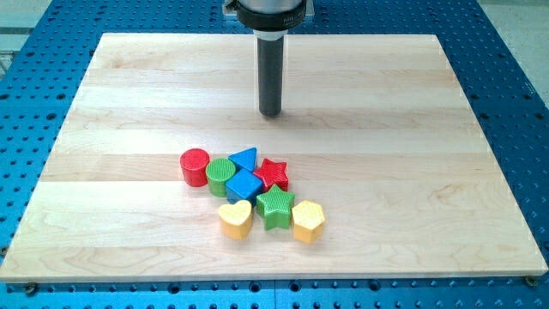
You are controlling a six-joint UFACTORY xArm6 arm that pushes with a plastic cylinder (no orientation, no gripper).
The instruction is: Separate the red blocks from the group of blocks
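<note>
camera view: my tip (270,113) sits on the wooden board (129,103), far side of the block group, well apart from every block. no hand on this rig, just the bare rod, holding nothing.

red cylinder (195,166) is at the group's left edge, just beside the green cylinder (220,177). red star (274,173) is on the group's right, touching the blue triangle (245,159) and blue cube (244,184).

green star (275,209) sits near of the red star, between the yellow heart (235,219) and yellow hexagon (308,221).

blue perforated table (515,103) surrounds the board. no readable writing, labels or brands anywhere.
</note>
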